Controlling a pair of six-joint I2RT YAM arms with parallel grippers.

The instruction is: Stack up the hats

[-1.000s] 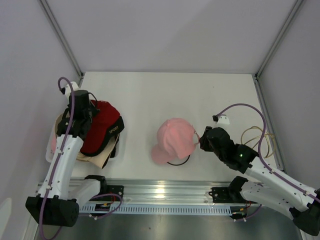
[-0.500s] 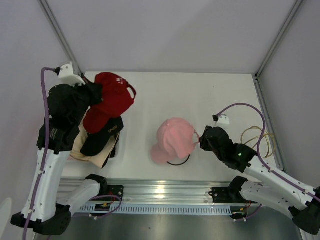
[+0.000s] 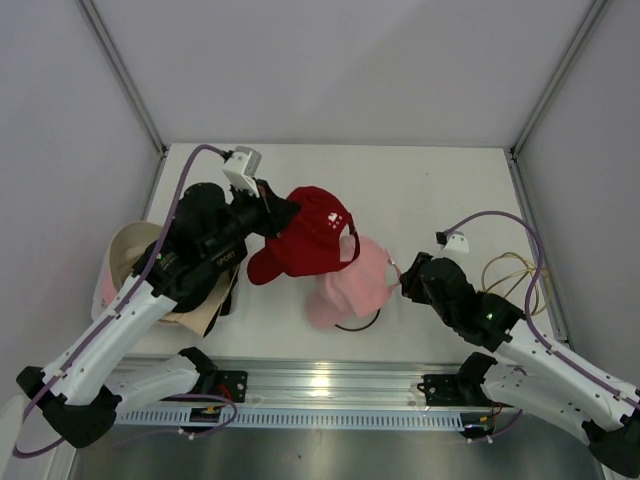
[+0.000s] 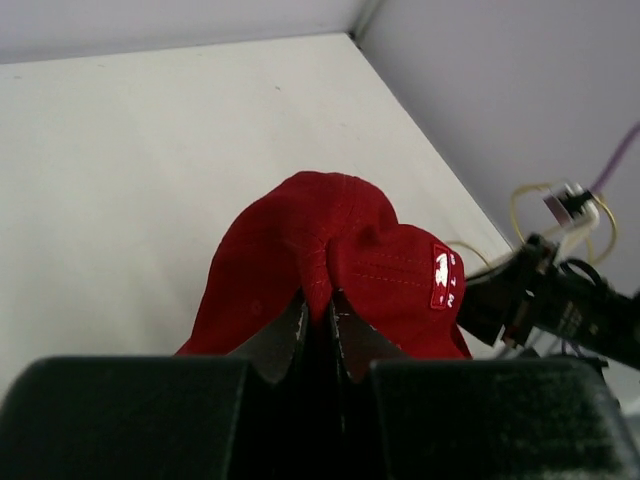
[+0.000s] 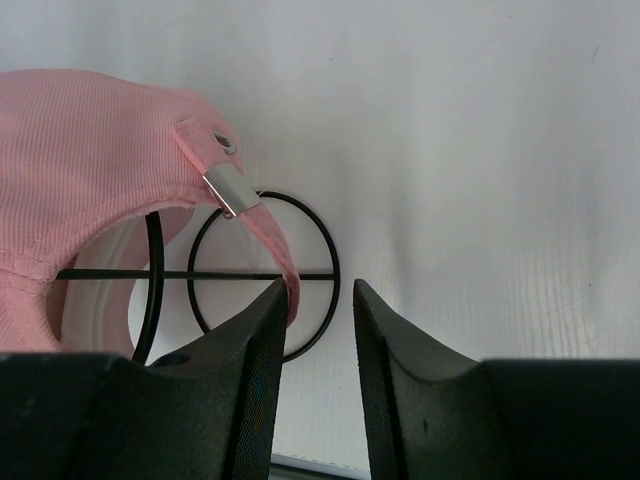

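Note:
My left gripper [image 3: 272,218] [image 4: 318,300] is shut on a fold of a red cap [image 3: 305,235] [image 4: 330,250] with a small white patch, holding it in the air over the back left edge of the pink hat [image 3: 352,285] [image 5: 90,170]. The pink hat rests mid-table on a black wire hoop [image 5: 265,270]. My right gripper [image 3: 405,280] [image 5: 318,290] stands open at the hat's right side, its strap end lying against the left finger. A beige hat [image 3: 122,255] and a black cap [image 3: 225,285] lie piled at the left, partly hidden by the left arm.
A loose tan cable lies near the table's right edge. White walls close in the table at the back and on both sides. The metal rail [image 3: 320,385] with the arm bases runs along the near edge.
The left arm lifted the red cap off the pile at the left and swung it right, to above the pink hat. The right gripper has barely moved.

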